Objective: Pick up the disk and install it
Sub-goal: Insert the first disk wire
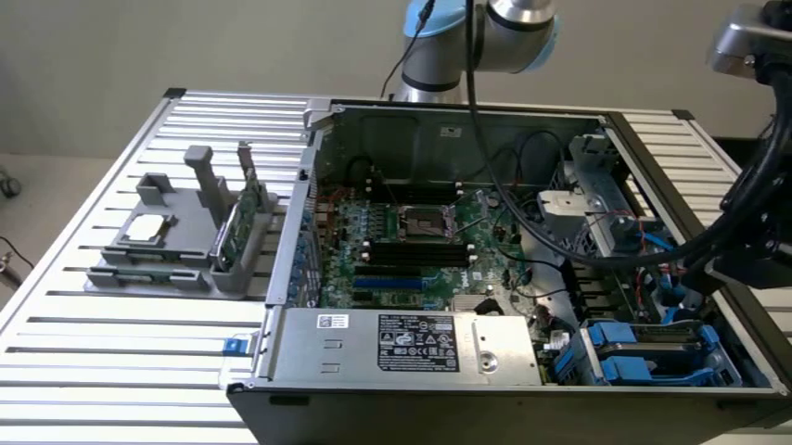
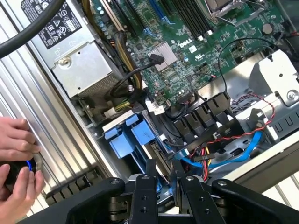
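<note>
The disk (image 1: 625, 357) (image 2: 128, 140) sits in the drive bay at the lower right of the exterior view, in the corner of the open case (image 1: 495, 413) beside the power supply (image 1: 409, 343). The jaws are short of it, apart with nothing between them. A person's hands (image 2: 18, 186) hold a small black object over the slatted tabletop (image 1: 124, 352).

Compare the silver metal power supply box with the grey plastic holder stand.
The silver metal power supply box lies inside the computer case; the grey plastic holder stand is outside, on the slatted table. The box bears a label; the stand holds an upright green card. Both are grey.
</note>
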`<state>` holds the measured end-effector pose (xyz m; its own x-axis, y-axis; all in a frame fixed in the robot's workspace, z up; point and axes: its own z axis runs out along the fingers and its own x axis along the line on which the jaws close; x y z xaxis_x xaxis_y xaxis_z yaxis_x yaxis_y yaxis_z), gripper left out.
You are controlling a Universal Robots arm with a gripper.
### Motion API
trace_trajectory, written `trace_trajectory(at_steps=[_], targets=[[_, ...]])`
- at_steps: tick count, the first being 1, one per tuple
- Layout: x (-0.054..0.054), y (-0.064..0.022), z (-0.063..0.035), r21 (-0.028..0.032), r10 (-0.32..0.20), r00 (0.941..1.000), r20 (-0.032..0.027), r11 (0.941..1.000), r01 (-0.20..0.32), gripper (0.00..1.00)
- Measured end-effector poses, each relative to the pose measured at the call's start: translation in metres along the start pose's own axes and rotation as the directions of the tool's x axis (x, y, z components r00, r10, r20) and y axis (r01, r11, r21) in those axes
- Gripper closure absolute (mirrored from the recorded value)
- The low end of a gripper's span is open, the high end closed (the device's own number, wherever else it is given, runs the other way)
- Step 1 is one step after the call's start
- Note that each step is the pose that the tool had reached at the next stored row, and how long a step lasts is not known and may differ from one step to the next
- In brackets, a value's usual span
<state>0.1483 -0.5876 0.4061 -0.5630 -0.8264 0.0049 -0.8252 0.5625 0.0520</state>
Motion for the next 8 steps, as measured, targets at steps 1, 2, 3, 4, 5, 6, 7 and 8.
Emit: trace_trajectory(at_steps=[1, 2, 3, 4, 5, 6, 7, 8], targets=[[0.0000, 0.0000, 0.0001, -0.0001, 0.018, 0.9998, 0.0009, 0.9998, -0.018, 0.73], [0.0000, 0.0000, 0.0001, -0.0002, 0.035, 0.9994, 0.0018, 0.9994, -0.035, 0.73], [0.0000, 0.0000, 0.0001, -0.0003, 0.052, 0.9987, 0.0027, 0.9987, -0.052, 0.73], [0.0000, 0.0000, 0.0001, -0.0005, 0.070, 0.9976, 0.0036, 0.9976, -0.070, 0.73], [0.0000, 0.0000, 0.0001, -0.0006, 0.086, 0.9963, 0.0045, 0.9963, -0.086, 0.73], [0.0000, 0.0000, 0.0002, -0.0008, 0.104, 0.9946, 0.0054, 0.9946, -0.104, 0.73], [0.0000, 0.0000, 0.0002, -0.0010, 0.121, 0.9927, 0.0063, 0.9927, -0.121, 0.73], [0.0000, 0.0000, 0.0002, -0.0012, 0.139, 0.9902, 0.0072, 0.9902, -0.139, 0.73]])
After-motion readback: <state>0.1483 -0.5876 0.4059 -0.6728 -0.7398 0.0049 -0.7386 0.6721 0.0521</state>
